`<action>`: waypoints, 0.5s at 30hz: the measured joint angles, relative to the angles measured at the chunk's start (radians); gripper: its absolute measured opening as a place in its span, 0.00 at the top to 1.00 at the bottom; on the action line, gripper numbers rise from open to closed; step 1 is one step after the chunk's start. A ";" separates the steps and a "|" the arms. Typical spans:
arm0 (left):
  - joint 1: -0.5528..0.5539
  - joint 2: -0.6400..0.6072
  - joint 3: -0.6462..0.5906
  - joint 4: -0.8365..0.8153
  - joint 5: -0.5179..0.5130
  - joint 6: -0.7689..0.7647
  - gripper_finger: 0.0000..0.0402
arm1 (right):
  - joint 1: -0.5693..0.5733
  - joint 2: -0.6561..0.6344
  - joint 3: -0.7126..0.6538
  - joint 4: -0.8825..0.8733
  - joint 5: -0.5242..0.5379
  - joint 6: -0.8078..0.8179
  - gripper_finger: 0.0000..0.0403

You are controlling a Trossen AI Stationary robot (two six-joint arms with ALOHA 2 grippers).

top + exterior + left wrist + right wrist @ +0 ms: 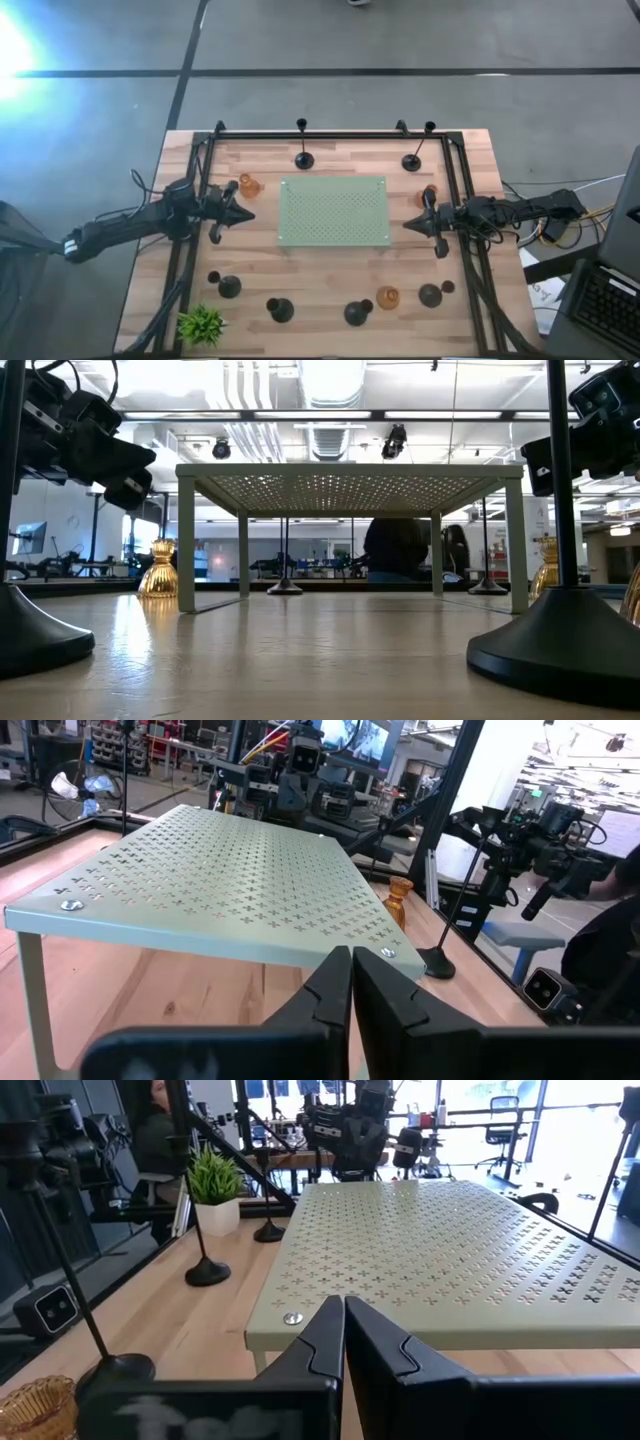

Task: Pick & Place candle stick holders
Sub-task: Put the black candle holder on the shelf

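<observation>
The pale green perforated mat (pixel 333 210), a low stand on four legs, sits at the middle of the wooden surface (pixel 330 280). The left gripper (pixel 243 213) hovers just off the mat's left edge with its fingers pressed together and nothing between them. The right gripper (pixel 410 225) hovers just off the mat's right edge, likewise closed and empty.

The candle stick holders are spread around the mat, all resting on the surface. Two tall black holders stand at the far side, one left of centre (pixel 303 159) and one toward the right (pixel 412 161). An amber glass holder (pixel 248 185) sits by the left arm, just far of the left gripper, and another amber one (pixel 428 194) sits just far of the right gripper. Along the near edge stand four black holders with domed bases (pixel 229 287) (pixel 280 310) (pixel 357 314) (pixel 430 295), with a third amber holder (pixel 387 297) between the last two. A small green plant (pixel 201 324) stands at the near left corner.
</observation>
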 joint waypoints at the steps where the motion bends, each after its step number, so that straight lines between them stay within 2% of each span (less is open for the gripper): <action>1: 0.000 0.000 0.000 0.000 0.000 0.000 0.95 | 0.000 0.000 0.000 0.000 0.000 0.000 0.98; 10: 0.000 0.000 0.000 0.000 0.000 0.000 0.96 | 0.000 -0.002 0.000 0.005 0.001 -0.004 0.98; 15: 0.000 0.000 0.000 0.000 0.000 0.000 0.96 | 0.001 -0.001 0.000 0.064 0.025 -0.052 0.98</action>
